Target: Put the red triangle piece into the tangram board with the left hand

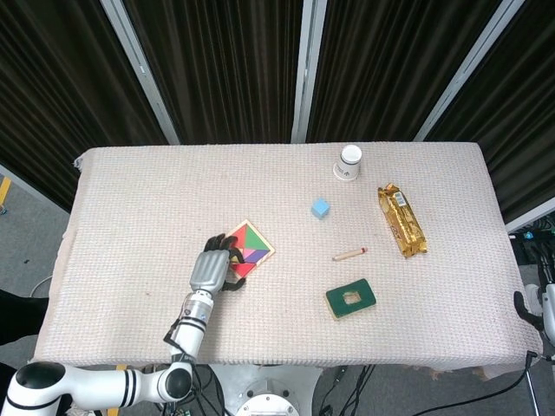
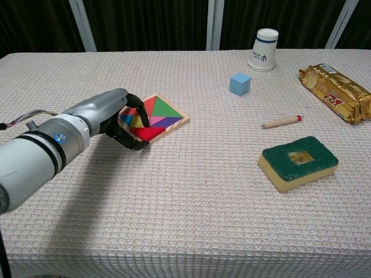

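Table [image 2: 191,197] under a pale woven cloth carries everything here. Next in size, the left arm reaches in from the near left corner, and its left hand [image 2: 119,119] rests at the near left corner of the tangram board [image 1: 257,237], dark fingers [image 2: 134,142] curled along the board's edge; whether they still press the piece cannot be told. The gold snack packet [image 2: 335,92] lies at the far right, and the green sponge [image 2: 298,161] sits nearer, well apart from the board. The board lies tilted like a diamond, left of centre, filled with coloured pieces. The red triangle piece [image 2: 148,133] lies flat in the board's near corner, just beside the fingertips. A white paper cup [image 2: 265,50] stands at the back, a blue cube [image 2: 239,84] near it, and a small wooden pencil [image 2: 282,121] lies between cube and sponge. The right hand is partly in view, off the table's right edge.
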